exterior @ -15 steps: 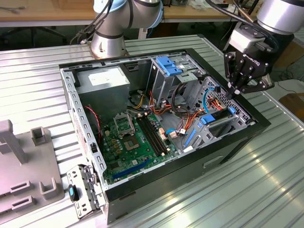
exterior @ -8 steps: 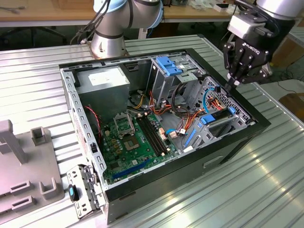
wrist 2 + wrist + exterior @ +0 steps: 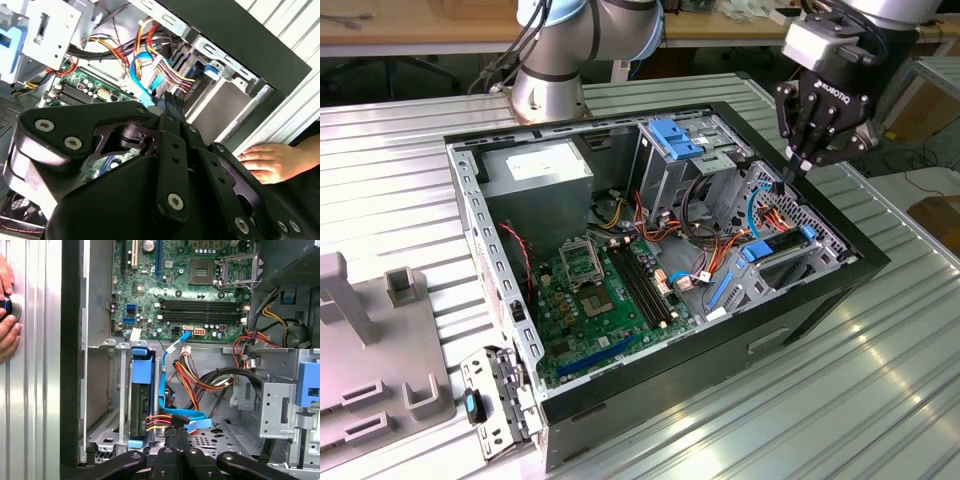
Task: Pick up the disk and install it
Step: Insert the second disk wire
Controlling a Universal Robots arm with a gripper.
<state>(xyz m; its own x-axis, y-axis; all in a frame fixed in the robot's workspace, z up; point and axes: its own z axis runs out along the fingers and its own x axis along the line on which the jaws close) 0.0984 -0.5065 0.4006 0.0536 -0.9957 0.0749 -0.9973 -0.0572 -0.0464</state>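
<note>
1. In the exterior view the robot arm reaches over the back of the open computer case, and its wrist comes down from the top edge on the exterior view's right.
2. The black gripper points downward above the case's corner on the exterior view's right, its tips just over the bundle of cables there.
3. Its fingers are drawn together to a narrow point with the blue cable between them; in the first wrist view the gripper shows the same closed tips, and in the second wrist view the gripper shows them again.
4. The disk sits below the gripper and a little toward the front of the case, standing on edge in its metal bay with its blue frame showing at both ends.
5. In the first wrist view the disk is seated in the bay just beside the gripper tips, apart from them, with red and yellow cables running from its end beneath the tips.
6. Further in lies the green motherboard.
7. Beyond it stands the tall grey drive cage with a blue bracket on top.
8. A person's hand rests on the ribbed metal table outside the case wall, in both wrist views.
</note>
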